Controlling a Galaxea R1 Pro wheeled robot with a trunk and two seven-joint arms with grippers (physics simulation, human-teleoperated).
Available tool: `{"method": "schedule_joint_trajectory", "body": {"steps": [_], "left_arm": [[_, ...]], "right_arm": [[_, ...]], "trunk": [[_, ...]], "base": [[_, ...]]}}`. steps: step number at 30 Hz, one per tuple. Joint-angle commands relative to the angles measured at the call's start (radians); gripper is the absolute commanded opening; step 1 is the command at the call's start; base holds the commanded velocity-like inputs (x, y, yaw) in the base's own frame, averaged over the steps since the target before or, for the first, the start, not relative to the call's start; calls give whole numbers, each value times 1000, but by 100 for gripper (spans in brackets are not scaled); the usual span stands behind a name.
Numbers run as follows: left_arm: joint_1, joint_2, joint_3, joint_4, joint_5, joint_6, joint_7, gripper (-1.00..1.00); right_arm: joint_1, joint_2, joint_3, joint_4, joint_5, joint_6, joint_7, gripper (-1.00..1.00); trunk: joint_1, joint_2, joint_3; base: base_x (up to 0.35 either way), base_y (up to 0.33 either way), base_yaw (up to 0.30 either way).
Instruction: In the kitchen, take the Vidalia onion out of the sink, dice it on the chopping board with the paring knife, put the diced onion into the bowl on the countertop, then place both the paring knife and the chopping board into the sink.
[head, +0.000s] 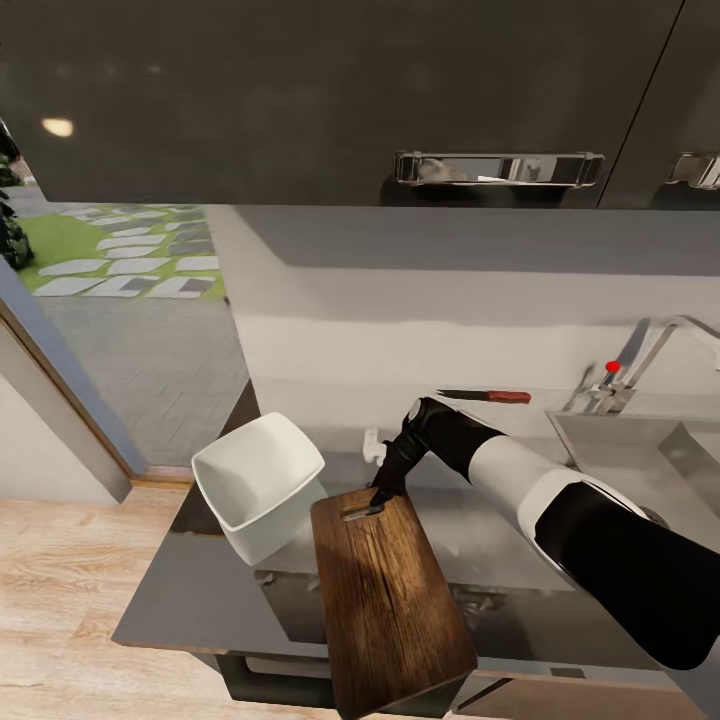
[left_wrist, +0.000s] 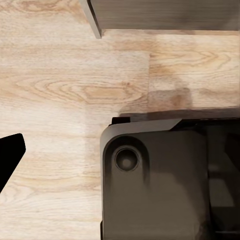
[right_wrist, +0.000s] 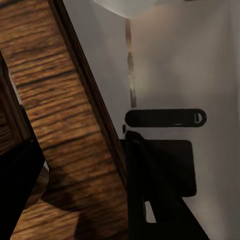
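Observation:
My right gripper is shut on the handle-slot end of the dark brown chopping board. The board slants toward me, seems raised off the grey countertop, and juts past its front edge. In the right wrist view the board sits between the two dark fingers. The white bowl stands just left of the board. The paring knife lies at the back of the counter, next to the sink. The Vidalia onion is out of view. One left fingertip hangs over wooden floor.
Glossy black upper cabinets with a chrome handle hang low over the counter. A chrome tap with a red knob stands behind the sink. Left of the counter is an open doorway. The robot's dark base is below the left wrist.

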Motion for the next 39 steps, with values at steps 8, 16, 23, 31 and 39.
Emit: {"method": "schedule_joint_trajectory", "body": {"steps": [8,16,23,31,39], "left_arm": [[0,0,-6,-2,-1,-2,7,100],[0,0,-4,-2,-1,-2,8,100],[0,0,-4,-2,-1,-2,8,100],[0,0,-4,-2,-1,-2,8,100],[0,0,-4,-2,-1,-2,8,100]], "right_arm": [[-2,0,-5,-1,6,12,6,-100],[-2,0,-5,-1,6,12,6,-100],[-2,0,-6,-1,6,12,6,-100],[-2,0,-6,-1,6,13,6,-100],[-2,0,-7,-1,6,13,6,-100]], "trunk": [[0,-1,-1],[-11,20,8],[-38,69,30],[-69,125,55],[-99,181,80]], "base": [[0,0,0],[0,0,0],[0,0,0],[0,0,0],[0,0,0]]}}
